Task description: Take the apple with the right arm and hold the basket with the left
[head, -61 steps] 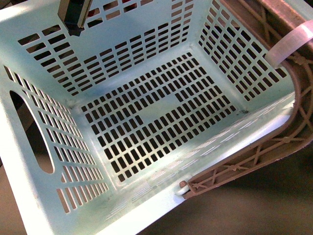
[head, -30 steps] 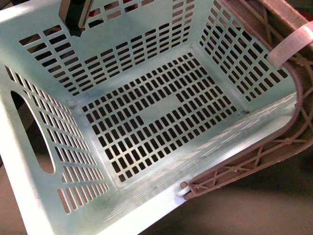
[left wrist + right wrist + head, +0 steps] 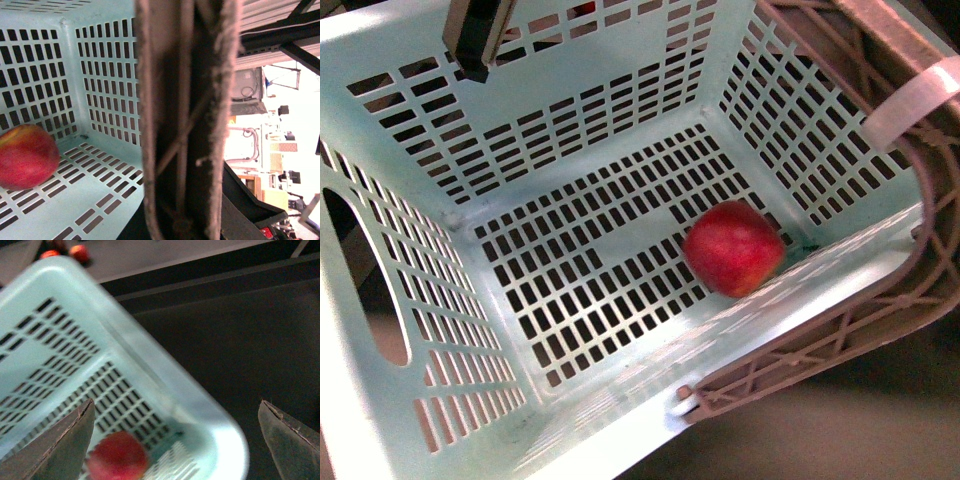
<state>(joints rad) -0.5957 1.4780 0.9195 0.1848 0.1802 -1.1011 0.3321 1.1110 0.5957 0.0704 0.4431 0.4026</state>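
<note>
Apple (image 3: 732, 248) on basket (image 3: 620, 70) floor, 3 o'clock side. My right end effector (image 3: 177, 402) above, spread wide, empty. My left end effector (image 3: 475, 40) at far rim, 11 o'clock; grip state unclear.

I read the basket (image 3: 620, 68) as pale mint plastic, smooth, with a soft sheen where the light falls on its wall. The apple (image 3: 732, 247) has glossy red skin with faint lighter speckling. The handle (image 3: 820, 352) looks like matt brown moulded plastic, and its edge shows rough and fuzzy in the left wrist view. Its band (image 3: 910, 100) is smooth, whitish, slightly translucent plastic. The right hand's (image 3: 175, 440) fingers (image 3: 60, 445) look matt grey-brown.
</note>
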